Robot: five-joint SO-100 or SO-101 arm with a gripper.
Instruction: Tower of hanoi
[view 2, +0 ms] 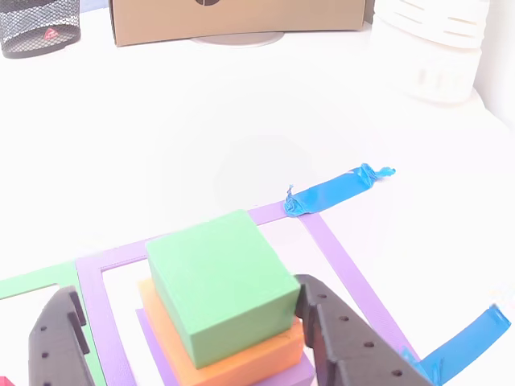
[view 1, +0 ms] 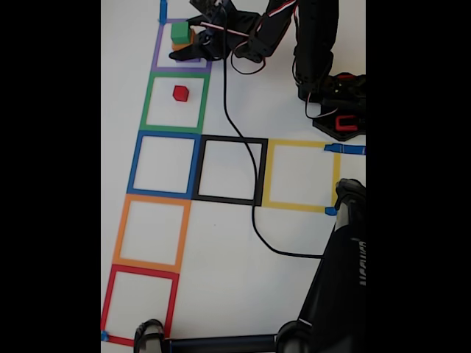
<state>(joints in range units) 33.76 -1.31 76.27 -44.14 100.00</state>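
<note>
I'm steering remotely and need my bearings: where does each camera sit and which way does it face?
Fixed view: high above, looking down on the taped squares; arm reaches the purple square, red cube in the green square.
Other view: low at the gripper, facing outward; fingers flank the stack.
Shared: green cube on orange cube.

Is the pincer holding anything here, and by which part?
Nothing is held. The pincer stands open around the green cube, with a clear gap on the left side only; that cube rests on the orange cube.
</note>
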